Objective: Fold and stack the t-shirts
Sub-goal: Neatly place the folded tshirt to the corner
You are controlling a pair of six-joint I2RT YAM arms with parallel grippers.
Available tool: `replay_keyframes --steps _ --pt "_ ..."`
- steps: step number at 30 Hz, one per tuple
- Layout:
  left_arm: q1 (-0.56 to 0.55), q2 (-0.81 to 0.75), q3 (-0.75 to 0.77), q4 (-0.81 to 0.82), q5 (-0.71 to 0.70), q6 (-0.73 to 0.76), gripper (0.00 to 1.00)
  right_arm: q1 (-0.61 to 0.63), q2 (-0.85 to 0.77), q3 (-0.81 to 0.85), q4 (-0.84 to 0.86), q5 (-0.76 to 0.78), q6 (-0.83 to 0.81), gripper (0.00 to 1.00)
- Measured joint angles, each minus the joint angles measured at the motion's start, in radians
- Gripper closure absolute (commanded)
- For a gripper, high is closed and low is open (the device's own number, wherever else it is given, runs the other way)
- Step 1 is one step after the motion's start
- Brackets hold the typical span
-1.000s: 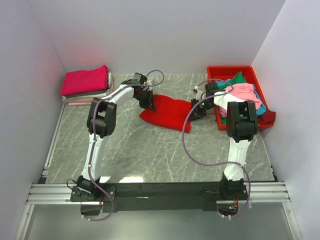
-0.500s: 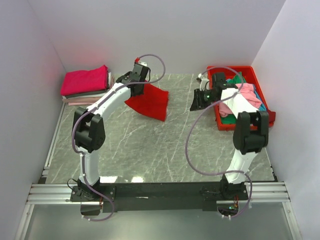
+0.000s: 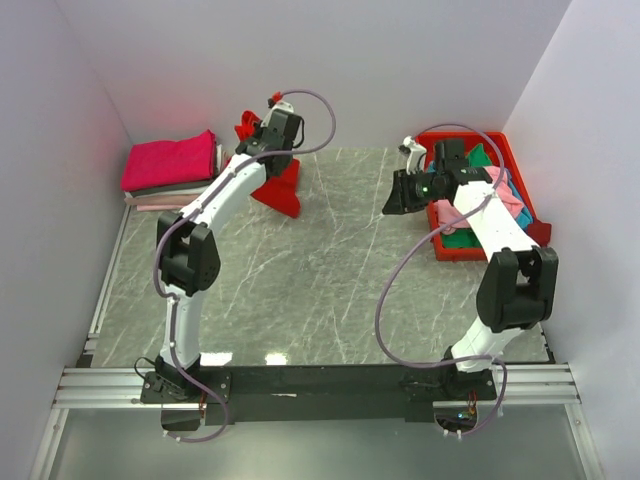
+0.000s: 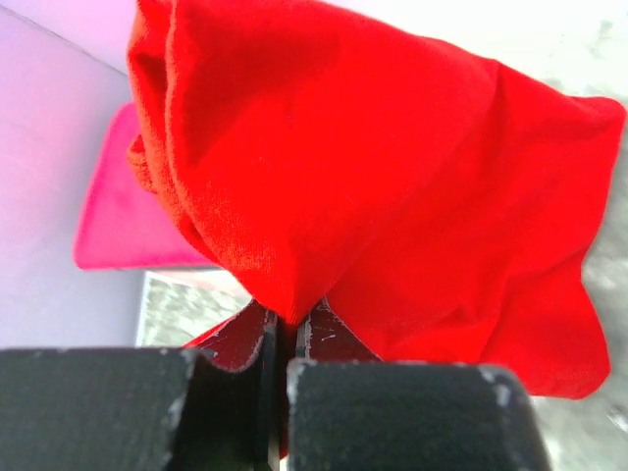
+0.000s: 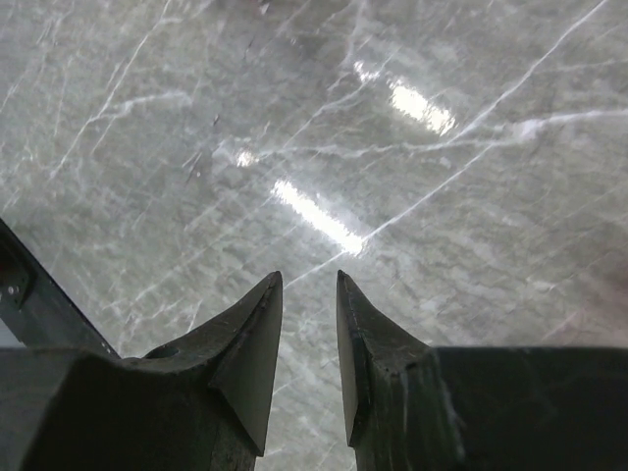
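**Top view:** One red t-shirt (image 3: 281, 190) was held aloft by the left gripper (image 3: 262, 148) near one stack (image 3: 170, 165) showing about five folded layers. Stacking was judged in hand. Several t-shirts (image 3: 480, 185), not countable, lay in one bin (image 3: 465, 137).

**Left wrist:** The jaws were clamped on the red cloth. Square lowering onto the stack was called for.

**Right wrist:** The right gripper (image 5: 307, 285) was seen with jaws narrowly apart, empty, above the table (image 5: 442, 196).

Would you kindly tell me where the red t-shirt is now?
Top view, far left: the red t-shirt hangs from the left claw, beside the folded stack.
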Motion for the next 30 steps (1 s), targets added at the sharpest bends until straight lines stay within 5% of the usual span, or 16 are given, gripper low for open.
replay_keyframes --steps 10,30 --pt "0.092 0.070 0.063 0.029 -0.008 0.151 1.00 0.013 -0.137 -0.084 -0.007 -0.024 -0.024 0.63" --pt "0.165 0.070 0.171 0.125 -0.060 0.304 1.00 0.024 -0.140 -0.114 -0.004 -0.055 -0.027 0.63"
